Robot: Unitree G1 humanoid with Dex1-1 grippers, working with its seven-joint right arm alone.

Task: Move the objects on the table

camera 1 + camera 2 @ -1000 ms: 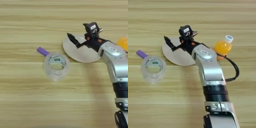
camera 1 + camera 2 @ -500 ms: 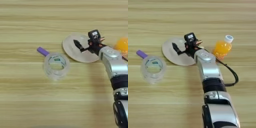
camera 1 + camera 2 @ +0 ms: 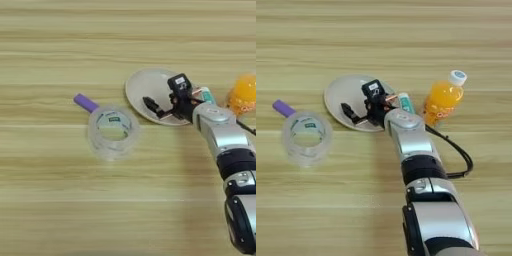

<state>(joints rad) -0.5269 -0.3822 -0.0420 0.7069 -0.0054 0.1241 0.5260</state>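
We see our right pincer [image 3: 359,102] low over the round beige plate [image 3: 338,95], its two black fingers spread wide with nothing between them. One finger [image 3: 349,112] reaches out to the left and sits near the plate's front rim; the other [image 3: 372,89] stands up behind it, closer to the wrist. Whether the lower fingertip touches the plate, we cannot tell. The silver forearm [image 3: 411,145] runs back from the pincer toward the bottom edge, with a black cable [image 3: 458,155] looping out on its right side.

Just right of the pincer, partly hidden behind the wrist, lies the white-and-green glue stick [image 3: 405,103], at the plate's right edge. Further right of that stands the small orange juice bottle [image 3: 443,99], upright with its white cap on, close beside the glue stick but apart from the plate.

Well to the left of the pincer and slightly nearer to us, the wide clear tape roll [image 3: 306,138] lies flat on the surface [image 3: 381,40], its open centre facing up. The small purple block [image 3: 283,108] lies against the roll's far left side, seemingly touching it. Both sit clear of the plate, with a strip of bare wood between the roll and the plate's left rim.
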